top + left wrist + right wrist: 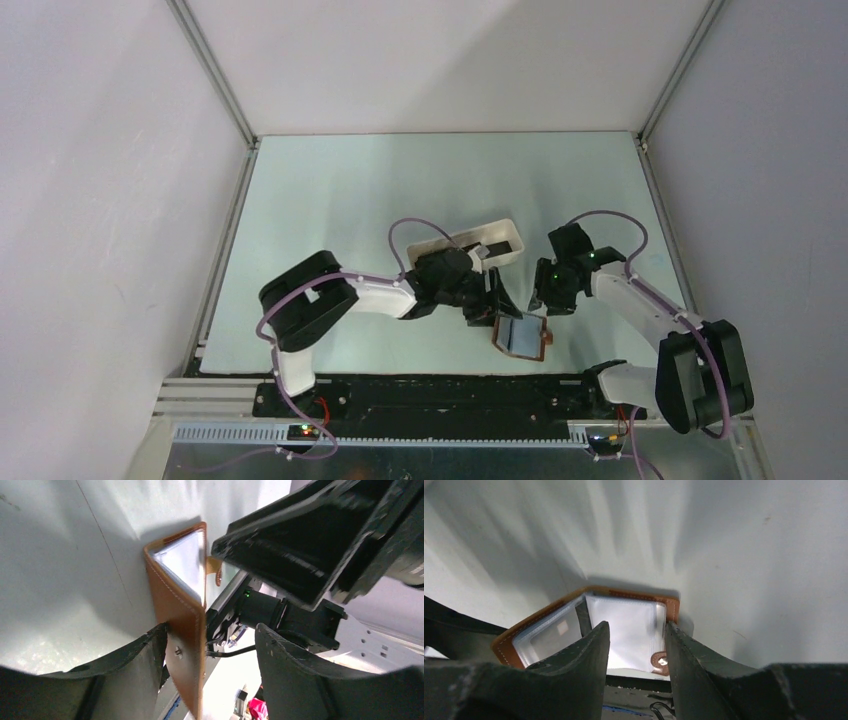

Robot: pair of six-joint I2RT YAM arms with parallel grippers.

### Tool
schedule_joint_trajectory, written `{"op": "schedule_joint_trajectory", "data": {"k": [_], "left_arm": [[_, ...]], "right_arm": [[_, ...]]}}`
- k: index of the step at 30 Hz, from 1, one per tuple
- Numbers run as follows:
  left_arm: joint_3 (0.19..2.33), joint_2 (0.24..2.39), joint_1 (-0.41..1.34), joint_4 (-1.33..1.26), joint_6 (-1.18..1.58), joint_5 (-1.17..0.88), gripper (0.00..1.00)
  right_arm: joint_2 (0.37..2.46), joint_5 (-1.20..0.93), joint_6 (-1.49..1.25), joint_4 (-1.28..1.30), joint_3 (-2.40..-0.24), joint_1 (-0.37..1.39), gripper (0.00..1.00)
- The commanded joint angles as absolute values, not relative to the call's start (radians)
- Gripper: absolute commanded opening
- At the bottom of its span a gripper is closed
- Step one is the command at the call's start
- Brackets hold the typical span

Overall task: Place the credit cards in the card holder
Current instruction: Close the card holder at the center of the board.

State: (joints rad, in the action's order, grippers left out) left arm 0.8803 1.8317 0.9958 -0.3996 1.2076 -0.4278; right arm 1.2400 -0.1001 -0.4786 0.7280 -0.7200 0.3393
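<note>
The card holder [522, 336] lies open near the table's front edge, brown outside with pale clear pockets. In the right wrist view a grey card [549, 636] with a pale chip shows through the left pocket of the card holder [634, 596]. More dark credit cards [497, 247] lie in the white tray. My left gripper [497, 306] is open; the card holder's raised brown cover [181, 625] stands between its fingers, against the left one [135, 657] and apart from the other. My right gripper [636, 627] hovers open over the right-hand pocket.
The white oblong tray [470, 243] stands just behind the left gripper. The table's front rail [430, 385] runs right below the card holder. The right arm's wrist [320, 545] is close beside the left gripper [211, 630].
</note>
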Motion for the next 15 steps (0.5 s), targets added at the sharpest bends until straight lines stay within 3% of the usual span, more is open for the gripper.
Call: {"op": "schedule_joint_trajectory", "data": {"k": [1,7,9,12,15], "left_arm": [[0.957,1.867,1.024,-0.420,1.220,-0.456,0.69],[1.025,1.878,1.053,-0.421,1.224,-0.460,0.69],[0.993,1.855,1.050,-0.418,1.237,-0.434,0.65],[0.960,1.838,1.037,-0.359,1.226,-0.405,0.49],[0.961,1.849,1.037,-0.258,1.176,-0.400,0.54]], "right_arm": [[1.201,-0.136,-0.519,0.704,-0.709,0.220,0.49],[1.165,-0.237,-0.497,0.679,-0.676,0.070,0.49],[1.172,-0.262,-0.488,0.679,-0.676,0.051,0.49],[1.180,-0.282,-0.482,0.671,-0.676,0.048,0.49],[1.183,-0.288,-0.478,0.667,-0.676,0.048,0.49]]}}
